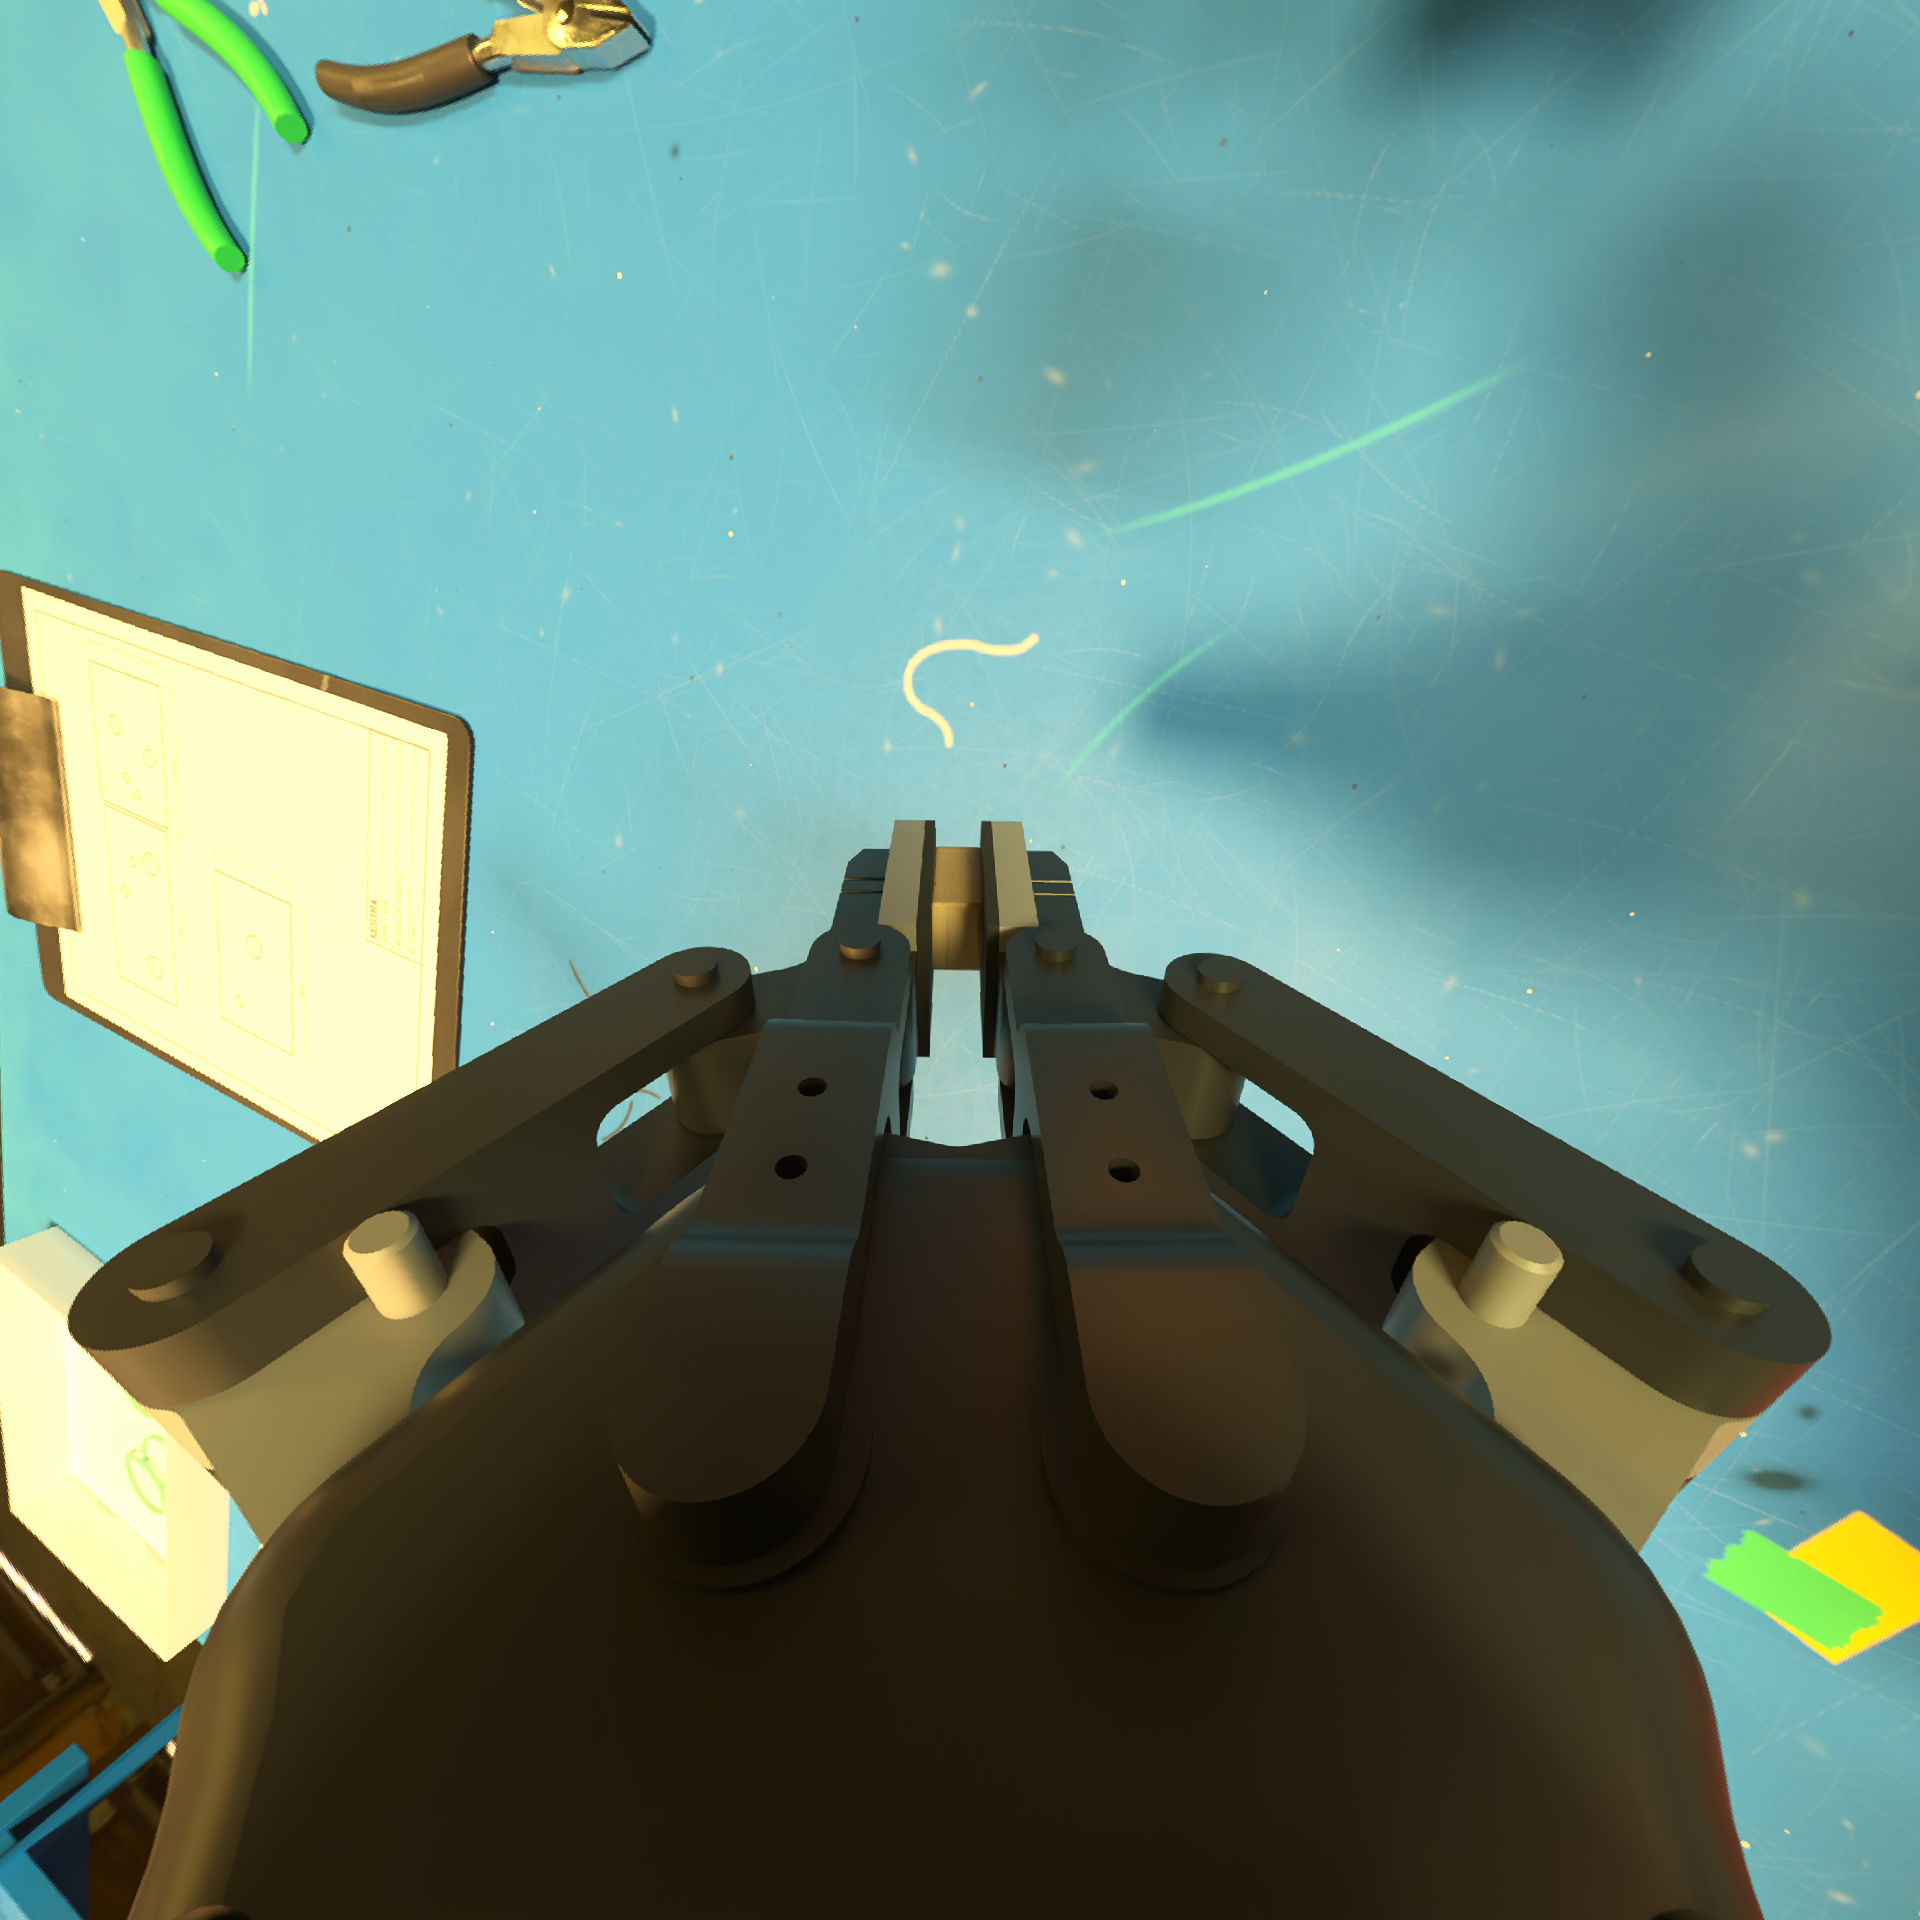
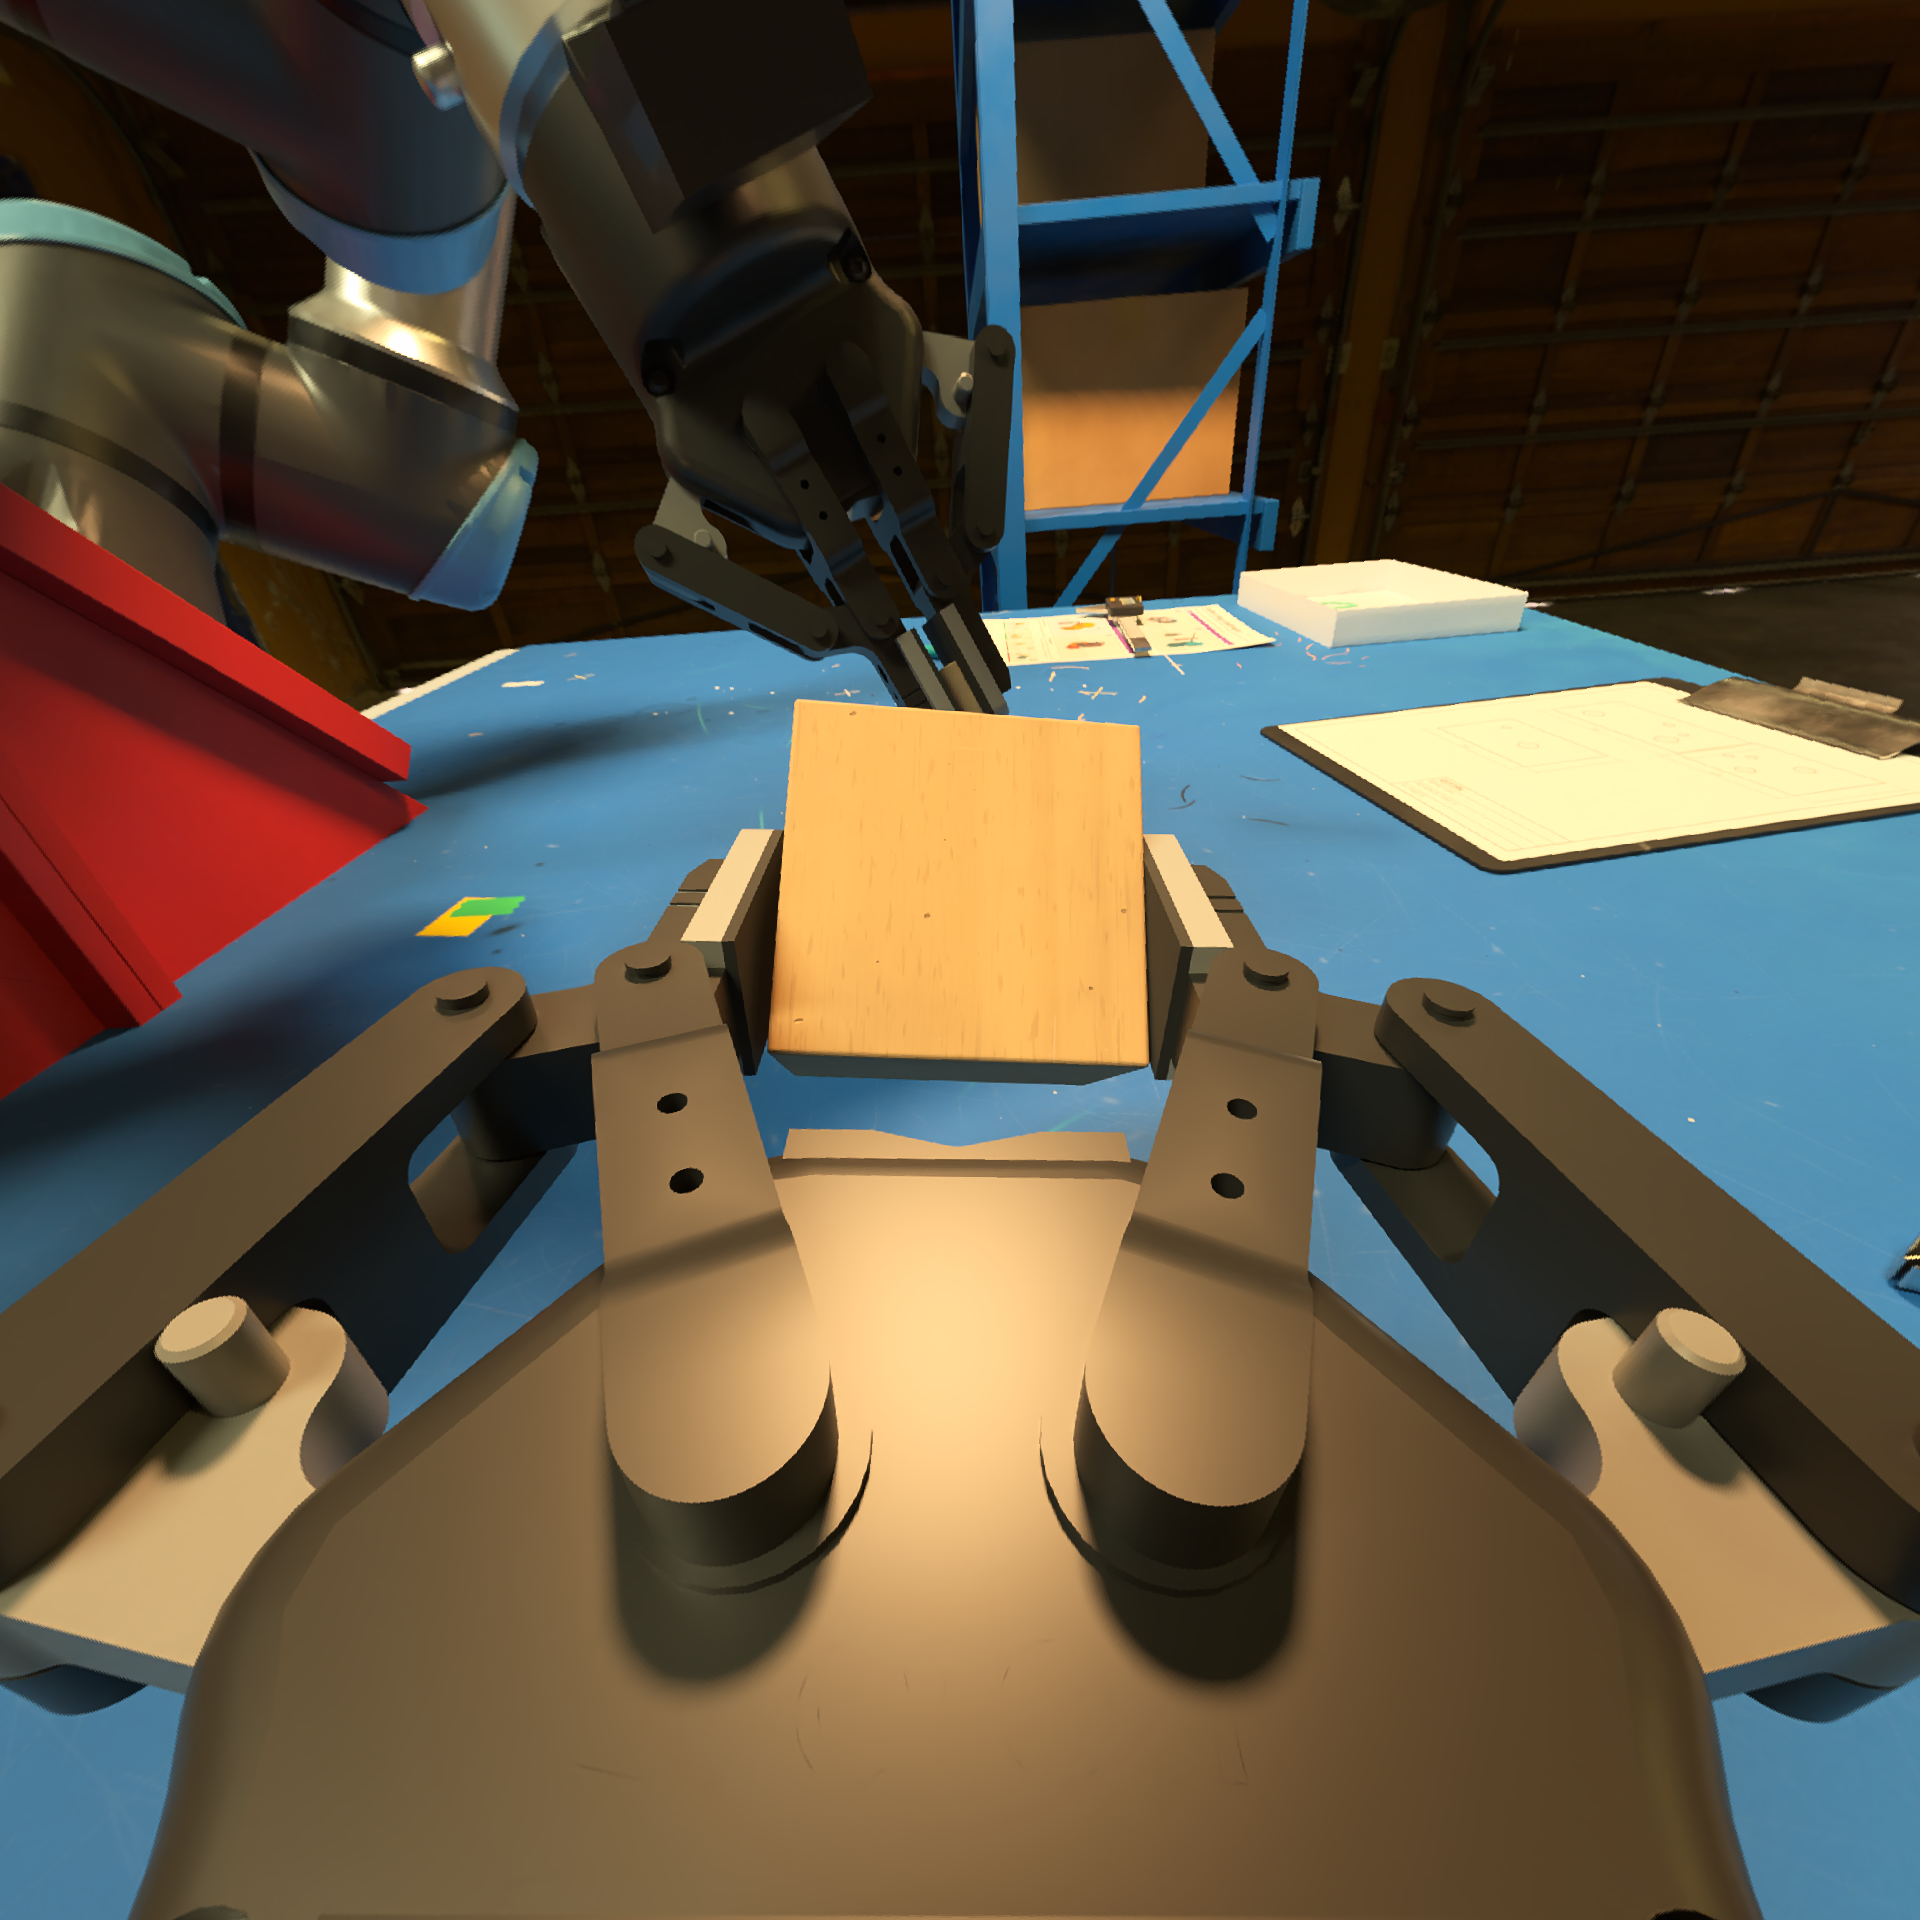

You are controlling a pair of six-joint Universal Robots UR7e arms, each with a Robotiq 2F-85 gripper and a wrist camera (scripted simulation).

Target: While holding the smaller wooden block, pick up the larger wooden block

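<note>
The left gripper [image 1: 957, 868] was closed narrowly on the smaller wooden block [image 1: 957, 902], a small tan piece pinched between its two pads and held above the blue table [image 1: 1351, 312], clear of the surface. In the left wrist view the table served as the backdrop: a clipboard [image 1: 260, 862] with a drawing sheet lay on it to the left of the gripper, a pair of green-handled pliers [image 1: 197, 135] sat at the table's far left corner of the view, and a dark-handled tool [image 1: 478, 57] lay just beside the pliers. A yellow and green scrap of tape [image 1: 1818, 1590] lay on the table to the right of the gripper, and a white box [image 1: 94, 1434] stood at the table's left edge, near the clipboard.

The right gripper [image 2: 961, 904] was spread to a middling width and clamped on the larger wooden block [image 2: 956, 883], its pads pressing the block's left and right sides. The block was tilted, its broad pale face turned toward the camera, and its lower edge hung above the table [image 2: 1558, 1039] with blue surface showing beneath it. Beyond the block's top edge the left gripper [image 2: 951, 675] reached down at an angle, its fingertips close together; the small block could not be made out there. Relative to the larger block, a red bin [image 2: 156, 779] stood to the left, the clipboard [image 2: 1600, 769] lay to the right, and a white box [image 2: 1382, 603] and a printed sheet [image 2: 1122, 629] lay farther back, with a blue rack [image 2: 1132, 312] behind the table
</note>
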